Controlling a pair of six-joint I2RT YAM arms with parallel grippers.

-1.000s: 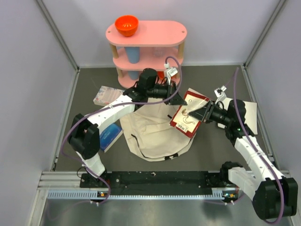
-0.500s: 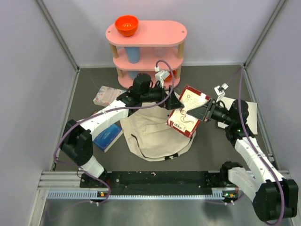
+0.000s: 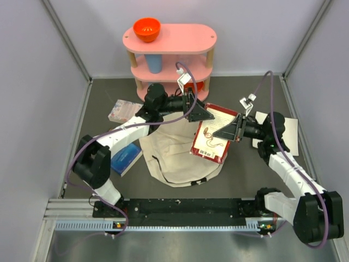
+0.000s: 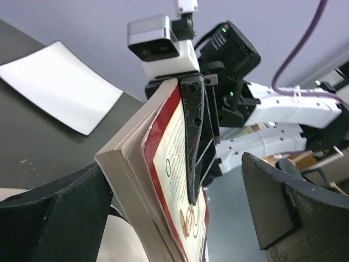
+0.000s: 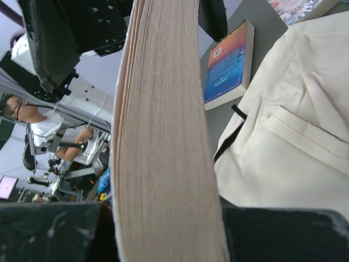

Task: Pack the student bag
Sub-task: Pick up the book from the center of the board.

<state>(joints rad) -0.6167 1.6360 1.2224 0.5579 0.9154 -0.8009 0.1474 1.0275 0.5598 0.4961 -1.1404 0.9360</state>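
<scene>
The student bag (image 3: 173, 158), cream canvas with black trim, lies flat on the dark table in front of both arms. It also shows in the right wrist view as the bag (image 5: 297, 136). My right gripper (image 3: 228, 131) is shut on a thick red-and-cream book (image 3: 210, 139) and holds it tilted above the bag's right side. The page edges (image 5: 163, 136) fill the space between the right gripper (image 5: 163, 232) jaws. My left gripper (image 3: 200, 112) is open at the book's upper corner. In the left wrist view the book (image 4: 163, 180) stands between the left gripper (image 4: 174, 166) jaws, close to the left finger (image 4: 60, 213).
A pink three-tier shelf (image 3: 170, 38) at the back carries an orange bowl (image 3: 146, 29) and a blue cup (image 3: 154, 64). A blue book (image 3: 124, 157) lies left of the bag and a patterned book (image 3: 124, 111) behind it. A white sheet (image 3: 290, 134) lies at the right.
My left gripper has opened wide and has risen a little. The right gripper has lifted the book a little higher over the bag.
</scene>
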